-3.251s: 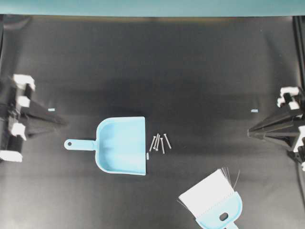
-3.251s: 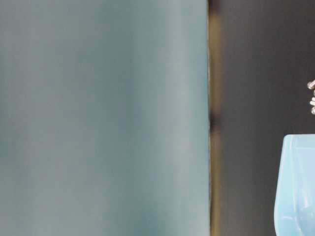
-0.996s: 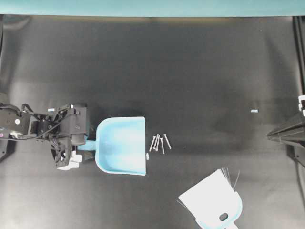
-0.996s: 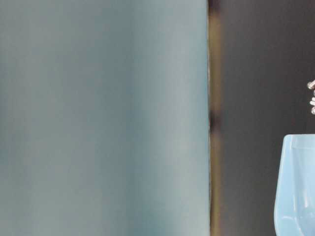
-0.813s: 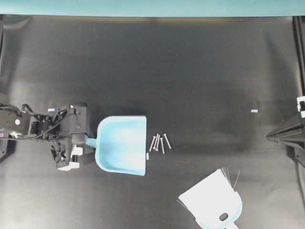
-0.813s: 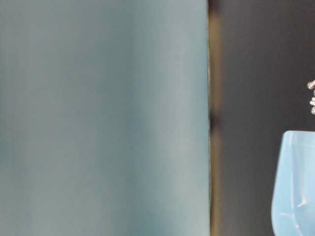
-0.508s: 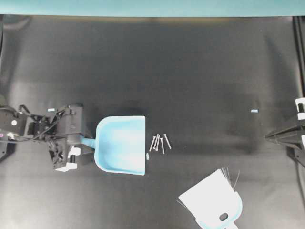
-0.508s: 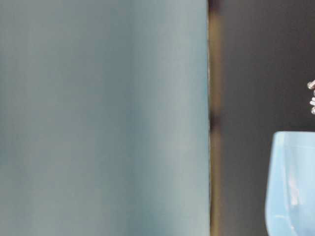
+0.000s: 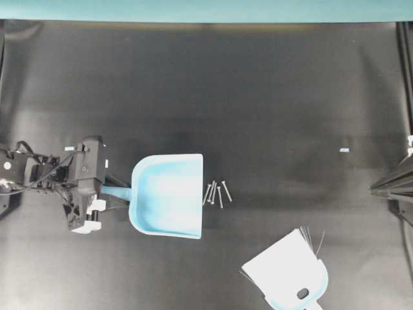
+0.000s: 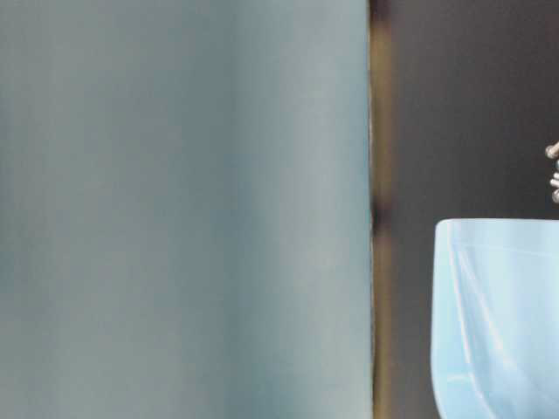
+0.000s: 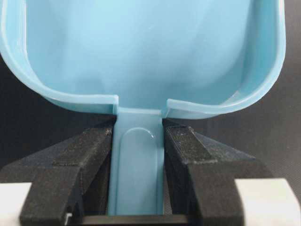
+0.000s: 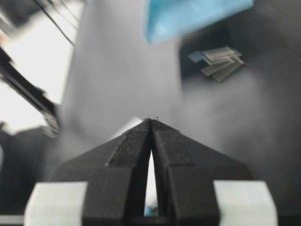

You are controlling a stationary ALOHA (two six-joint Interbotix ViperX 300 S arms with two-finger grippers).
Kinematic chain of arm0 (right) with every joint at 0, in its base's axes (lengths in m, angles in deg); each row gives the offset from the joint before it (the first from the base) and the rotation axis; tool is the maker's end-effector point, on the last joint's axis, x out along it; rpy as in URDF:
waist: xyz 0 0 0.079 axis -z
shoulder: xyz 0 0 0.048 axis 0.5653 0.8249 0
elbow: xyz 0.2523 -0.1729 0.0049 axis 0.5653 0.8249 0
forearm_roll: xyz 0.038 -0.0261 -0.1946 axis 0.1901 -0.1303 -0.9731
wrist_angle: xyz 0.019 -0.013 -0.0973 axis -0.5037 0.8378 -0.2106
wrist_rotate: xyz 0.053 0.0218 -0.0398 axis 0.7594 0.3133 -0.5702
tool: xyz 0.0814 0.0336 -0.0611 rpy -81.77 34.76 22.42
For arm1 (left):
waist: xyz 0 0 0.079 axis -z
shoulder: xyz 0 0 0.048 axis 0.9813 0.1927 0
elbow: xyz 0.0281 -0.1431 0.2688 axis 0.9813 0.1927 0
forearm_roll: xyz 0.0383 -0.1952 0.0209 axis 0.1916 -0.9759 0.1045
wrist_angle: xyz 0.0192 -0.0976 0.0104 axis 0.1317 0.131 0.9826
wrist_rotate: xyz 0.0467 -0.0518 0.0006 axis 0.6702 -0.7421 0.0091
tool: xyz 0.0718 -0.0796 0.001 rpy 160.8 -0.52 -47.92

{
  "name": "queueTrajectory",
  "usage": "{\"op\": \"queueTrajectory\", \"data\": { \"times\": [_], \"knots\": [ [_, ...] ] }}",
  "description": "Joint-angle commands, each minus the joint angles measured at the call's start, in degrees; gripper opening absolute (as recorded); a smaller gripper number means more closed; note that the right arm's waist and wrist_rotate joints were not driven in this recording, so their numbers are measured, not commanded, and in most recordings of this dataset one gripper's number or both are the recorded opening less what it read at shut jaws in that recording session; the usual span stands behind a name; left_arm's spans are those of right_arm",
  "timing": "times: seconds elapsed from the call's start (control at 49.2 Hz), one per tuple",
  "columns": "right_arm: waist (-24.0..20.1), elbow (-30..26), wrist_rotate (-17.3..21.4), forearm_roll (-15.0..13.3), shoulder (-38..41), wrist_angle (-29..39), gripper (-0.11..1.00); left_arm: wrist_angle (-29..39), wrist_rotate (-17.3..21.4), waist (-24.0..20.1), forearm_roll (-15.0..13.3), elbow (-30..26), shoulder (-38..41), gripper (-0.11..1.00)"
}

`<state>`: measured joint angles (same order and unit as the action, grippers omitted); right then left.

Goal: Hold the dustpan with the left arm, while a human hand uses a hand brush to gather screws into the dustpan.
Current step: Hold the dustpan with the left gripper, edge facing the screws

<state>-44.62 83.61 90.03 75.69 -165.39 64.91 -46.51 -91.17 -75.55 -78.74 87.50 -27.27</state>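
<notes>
The light blue dustpan point(image 9: 169, 195) lies left of centre with its wide mouth facing right. My left gripper point(image 9: 115, 192) is shut on its short handle point(image 11: 138, 165), one black finger point(image 11: 91, 153) pressed to each side. The pan's wall fills the table-level view's right corner point(image 10: 498, 314). Several silver screws point(image 9: 217, 192) lie just off the mouth, also seen blurred in the right wrist view point(image 12: 221, 62). The hand brush point(image 9: 287, 270) rests at the lower right, bristles up-left. My right gripper point(image 12: 151, 120) is shut and empty at the right edge point(image 9: 374, 188). The human hand is out of view.
Small pale blue specks lie on the black mat at the right point(image 9: 344, 150) and by the left arm point(image 9: 69, 148). A teal strip point(image 9: 206, 10) runs along the far edge; a teal wall point(image 10: 183, 209) fills most of the table-level view.
My left gripper has come down and shut on the dustpan handle. The pan has tilted, its mouth now nearer the screws and larger in the table-level view. The right arm has pulled back right.
</notes>
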Motion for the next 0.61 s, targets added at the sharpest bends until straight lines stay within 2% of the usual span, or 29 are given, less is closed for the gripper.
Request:
{"op": "queueTrajectory", "data": {
  "times": [0.0, 0.264, 0.386, 0.589],
  "knots": [
    [0.0, 0.1, 0.0, 4.5, 1.0, -1.8, 0.0, -0.2, -0.1, 0.5, 0.2, -1.2, -2.0, 0.29],
    [0.0, 4.8, 0.0, 4.9, 2.9, -6.3, 0.0, 5.7, -0.2, 0.5, 0.2, -2.1, -4.5, 0.29],
    [0.0, 5.0, 0.1, 4.9, 2.8, -6.6, 0.0, 9.9, -0.2, 0.5, 0.1, -3.1, -4.6, 0.29],
    [0.0, 5.0, 0.0, 4.9, 2.7, -6.6, 0.0, 12.2, 0.0, 0.4, 0.2, -2.6, -5.3, 0.29]
  ]
}}
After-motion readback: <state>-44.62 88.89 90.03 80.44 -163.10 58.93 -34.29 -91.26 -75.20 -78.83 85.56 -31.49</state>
